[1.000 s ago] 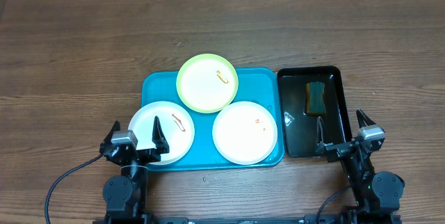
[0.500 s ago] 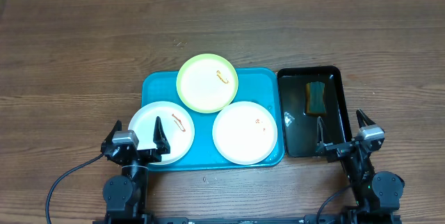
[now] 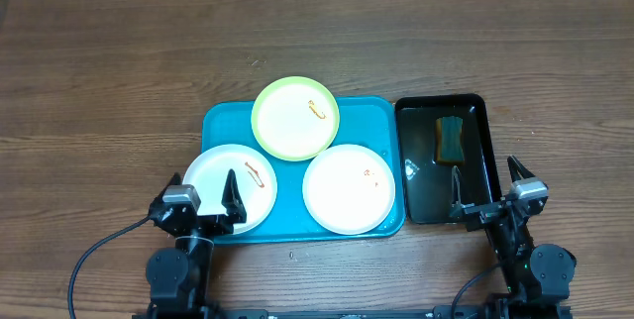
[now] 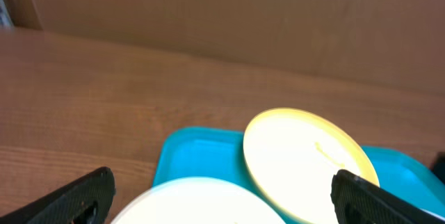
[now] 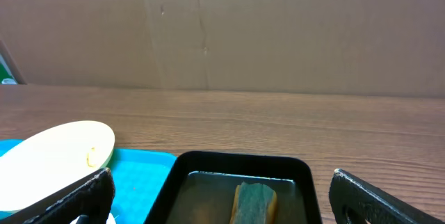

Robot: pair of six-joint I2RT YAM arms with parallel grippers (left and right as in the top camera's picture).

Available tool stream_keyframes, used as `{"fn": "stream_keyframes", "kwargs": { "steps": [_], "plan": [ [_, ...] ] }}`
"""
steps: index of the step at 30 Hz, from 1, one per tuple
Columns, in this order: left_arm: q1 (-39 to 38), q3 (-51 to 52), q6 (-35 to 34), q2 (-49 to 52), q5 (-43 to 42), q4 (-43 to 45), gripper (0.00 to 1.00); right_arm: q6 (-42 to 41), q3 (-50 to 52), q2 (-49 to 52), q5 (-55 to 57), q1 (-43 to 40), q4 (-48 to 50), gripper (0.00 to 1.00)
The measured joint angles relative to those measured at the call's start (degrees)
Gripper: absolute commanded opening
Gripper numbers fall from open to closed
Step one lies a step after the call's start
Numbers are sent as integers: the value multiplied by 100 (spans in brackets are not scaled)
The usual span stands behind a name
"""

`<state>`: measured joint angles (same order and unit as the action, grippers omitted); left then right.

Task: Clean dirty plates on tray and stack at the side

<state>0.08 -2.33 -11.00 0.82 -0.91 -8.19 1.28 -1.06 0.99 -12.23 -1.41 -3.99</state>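
The turquoise tray (image 3: 223,121) holds three plates. A pale yellow-green plate (image 3: 295,118) with a small smear sits at its far edge, also in the left wrist view (image 4: 306,158) and the right wrist view (image 5: 59,154). A white plate (image 3: 228,182) with an orange-brown smear overhangs the tray's near left corner. Another white plate (image 3: 348,187) lies near right. My left gripper (image 3: 202,200) is open and empty, just over the near edge of the left white plate (image 4: 201,200). My right gripper (image 3: 488,192) is open and empty at the black tray's near end.
A narrow black tray (image 3: 477,175) holding liquid and a yellow-green sponge (image 3: 450,138) stands right of the turquoise tray; it also shows in the right wrist view (image 5: 240,165). A cardboard wall runs along the table's far edge. Bare wooden tabletop lies on both sides.
My left gripper has shifted slightly to the right over the left white plate's edge. The right arm and the plates have not moved.
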Motion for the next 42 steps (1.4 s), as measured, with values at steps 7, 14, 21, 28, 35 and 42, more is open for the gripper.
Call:
{"fn": "stream_keyframes", "kwargs": {
  "steps": [7,14,21,28,35,42],
  "plan": [
    [0,-1290,173,273,-387,-1257,100,2,0,4,-2,0,-7,100],
    [0,-3856,538,2208,-1014,-2739,100,0,0,9,-2,0,2,100],
    [0,-7152,785,5143,-1648,-5501,100,0,0,28,-4,-2,7,100],
    [0,-8282,813,6909,-2070,-6151,100,2,0,28,-2,-2,4,100],
    [-26,-8334,793,8028,-2728,-6940,61,2,0,28,0,-2,4,100],
    [-422,-8205,713,9071,-2914,-7396,24,2,0,28,-2,0,0,100]
  ]
}}
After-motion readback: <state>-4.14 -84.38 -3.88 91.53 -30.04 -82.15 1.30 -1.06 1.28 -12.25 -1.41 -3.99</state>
